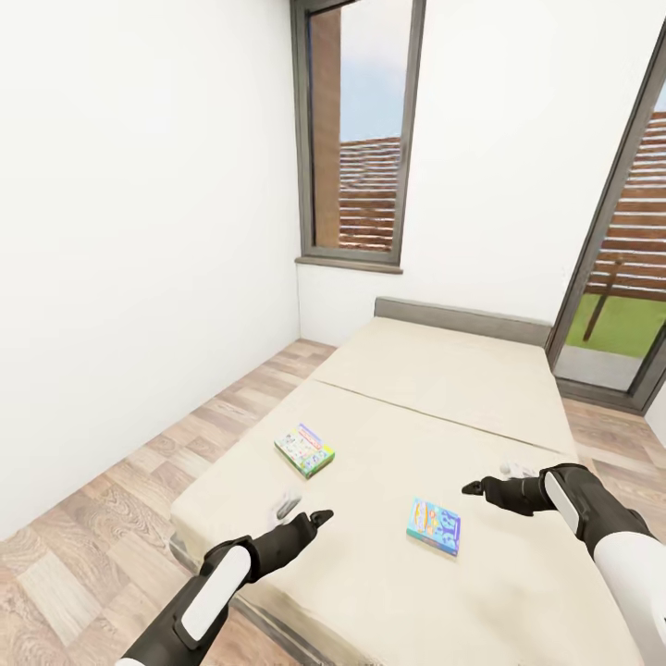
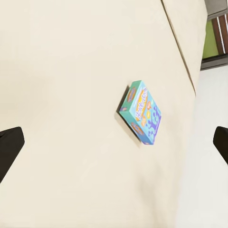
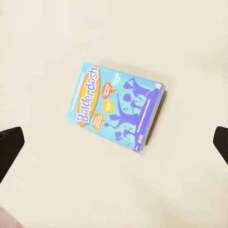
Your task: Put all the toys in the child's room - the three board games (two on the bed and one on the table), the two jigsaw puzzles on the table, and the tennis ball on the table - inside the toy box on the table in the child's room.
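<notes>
Arms reach forward over the bed (image 1: 388, 592), each gripper spread wide and empty: left gripper (image 1: 301, 509) pointing inward, right gripper (image 1: 490, 478) opposite. Between them lies the blue board game (image 1: 433, 525). Farther off lies the green board game (image 1: 304, 450).

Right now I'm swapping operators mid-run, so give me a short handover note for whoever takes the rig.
Left gripper: open, empty, over the bed near its foot.
Right gripper: open, empty, over the bed's right side.
Blue Balderdash game: flat on the bed between the two grippers.
Green board game: flat on the bed, ahead of the left gripper.
Done: neither bed game is picked up.
Left: grasp both games and carry them to the toy box; table items not in sight here.
</notes>
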Controlling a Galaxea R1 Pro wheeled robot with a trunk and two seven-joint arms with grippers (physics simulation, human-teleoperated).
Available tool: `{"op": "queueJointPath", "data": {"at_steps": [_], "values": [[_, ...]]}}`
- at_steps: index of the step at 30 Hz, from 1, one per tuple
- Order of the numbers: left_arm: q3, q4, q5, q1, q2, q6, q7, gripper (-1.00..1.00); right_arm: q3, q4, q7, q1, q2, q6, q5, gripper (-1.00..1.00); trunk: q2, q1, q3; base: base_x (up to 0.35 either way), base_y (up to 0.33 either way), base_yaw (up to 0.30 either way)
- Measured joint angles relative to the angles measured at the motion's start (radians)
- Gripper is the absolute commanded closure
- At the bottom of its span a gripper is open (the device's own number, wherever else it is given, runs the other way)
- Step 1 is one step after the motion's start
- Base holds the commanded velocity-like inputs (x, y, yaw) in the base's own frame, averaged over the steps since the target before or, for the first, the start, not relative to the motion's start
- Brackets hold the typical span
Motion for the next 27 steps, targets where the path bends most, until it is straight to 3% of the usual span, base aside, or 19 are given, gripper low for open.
{"op": "queueJointPath", "data": {"at_steps": [21, 27], "values": [[0.005, -0.007, 0.012, -0.011, -0.001, 0.004, -0.005, -1.0, -0.002, 0.035, -0.006, -0.03, 0.0, 0.023, -0.009, -1.0, 0.0, 0.0, -0.034, 0.0, 0.0, 0.0], [0.056, -0.067, 0.048, 0.002, 0.0, 0.016, 0.004, -1.0, -0.002, 0.033, -0.006, -0.035, -0.007, 0.033, -0.009, -1.0, 0.0, 0.0, -0.044, 0.0, 0.0, 0.0]]}}
